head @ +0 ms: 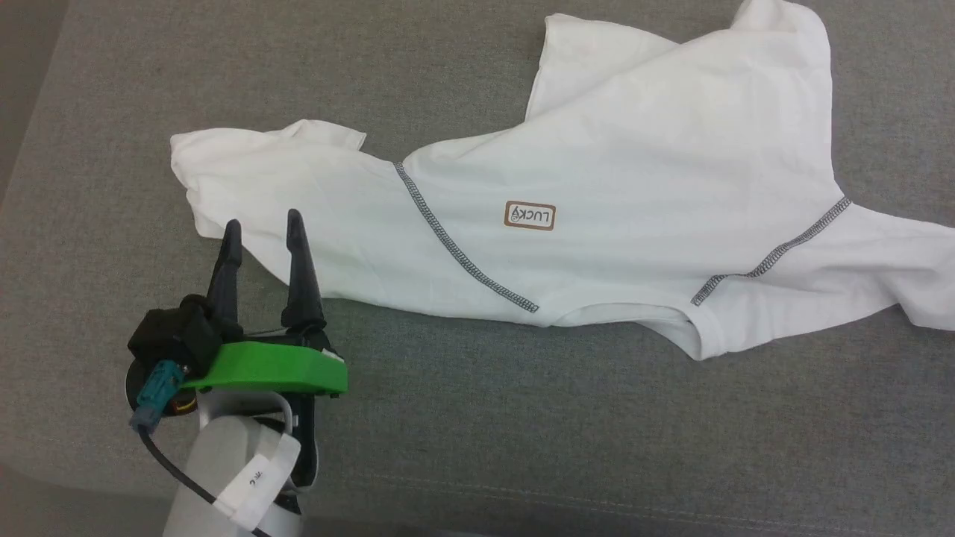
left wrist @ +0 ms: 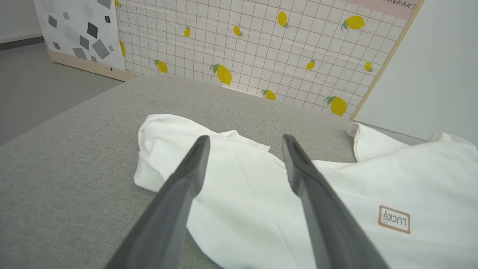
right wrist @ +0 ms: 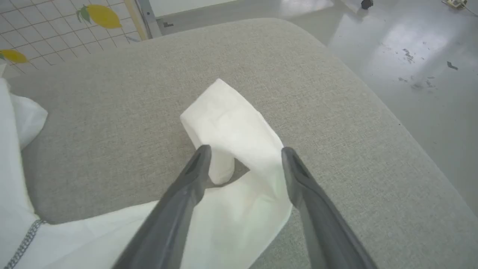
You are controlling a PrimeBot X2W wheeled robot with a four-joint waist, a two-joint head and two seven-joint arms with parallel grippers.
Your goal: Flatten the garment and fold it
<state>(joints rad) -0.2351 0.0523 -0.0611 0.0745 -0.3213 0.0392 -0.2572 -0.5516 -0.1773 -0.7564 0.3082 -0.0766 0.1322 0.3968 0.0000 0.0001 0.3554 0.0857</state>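
The garment (head: 597, 186), a white shirt with dark grey zigzag seams and a brown-outlined logo patch (head: 530, 215), lies spread across the grey cushion. Its left sleeve (left wrist: 179, 149) reaches toward my left gripper (head: 262, 226), which stands open just over the sleeve's near edge with nothing between its fingers. In the right wrist view my right gripper (right wrist: 244, 151) is open over the other sleeve (right wrist: 231, 127), whose end is folded back on itself; the fabric lies loose on the cushion between the fingers.
The grey cushion (head: 522, 418) has a seam near its front edge and rounded edges dropping to a shiny floor (right wrist: 410, 56). A lemon-print grid panel (left wrist: 261, 48) stands behind the cushion, with a pale wall (left wrist: 440, 67) beside it.
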